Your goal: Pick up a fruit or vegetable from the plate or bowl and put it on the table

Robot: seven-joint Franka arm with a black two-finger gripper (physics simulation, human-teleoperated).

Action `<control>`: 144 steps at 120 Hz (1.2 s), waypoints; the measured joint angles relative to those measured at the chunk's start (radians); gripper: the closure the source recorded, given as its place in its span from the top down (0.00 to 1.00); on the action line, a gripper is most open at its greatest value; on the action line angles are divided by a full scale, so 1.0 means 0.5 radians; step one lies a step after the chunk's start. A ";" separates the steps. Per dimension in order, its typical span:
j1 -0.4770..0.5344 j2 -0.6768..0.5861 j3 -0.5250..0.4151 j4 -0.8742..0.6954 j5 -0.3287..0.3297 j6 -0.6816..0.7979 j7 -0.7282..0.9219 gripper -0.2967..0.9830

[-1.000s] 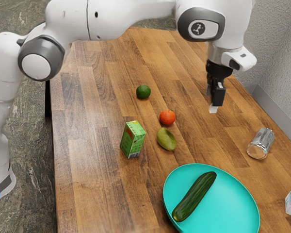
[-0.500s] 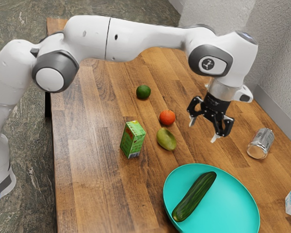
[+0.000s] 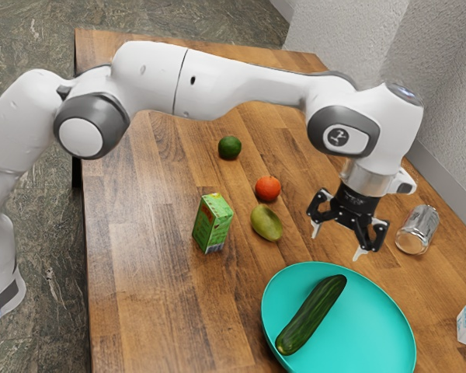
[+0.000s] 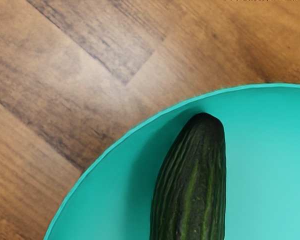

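The wooden table [image 3: 147,295] ran under everything, and on it stood the turquoise plate [image 3: 380,334], broad and shallow. Above the plate's far rim in the exterior view hung the gripper [image 3: 338,242], its fingers spread well apart with nothing between them. The cucumber [image 3: 311,315] lay inside the plate, one end close to the rim, and the wrist view looked down on that end. It was the piece to lift, so the next move called for coming down over its middle. It would probably be fairly heavy for its girth, stiff, and firm enough for a steady squeeze, though its ridged skin might prove slick. Fingers across the narrow width at mid-length seemed the best hold; taken by an end, it could droop or twist, and a glancing touch could roll it. Smaller than that were the green carton [image 3: 213,224], the mango [image 3: 266,223], the orange fruit [image 3: 268,188] and the lime [image 3: 229,148], all lying outside the plate.
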 joint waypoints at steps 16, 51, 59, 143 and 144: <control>-0.408 0.148 0.449 0.016 -0.007 0.049 -0.072 0.75; -0.500 0.311 0.612 0.036 -0.017 0.181 -0.181 0.76; -0.539 0.312 0.610 0.038 -0.017 0.199 -0.200 0.76; -0.944 0.410 1.173 0.019 -0.363 0.210 -0.305 0.75; -0.945 0.411 1.174 0.017 -0.367 0.210 -0.306 0.75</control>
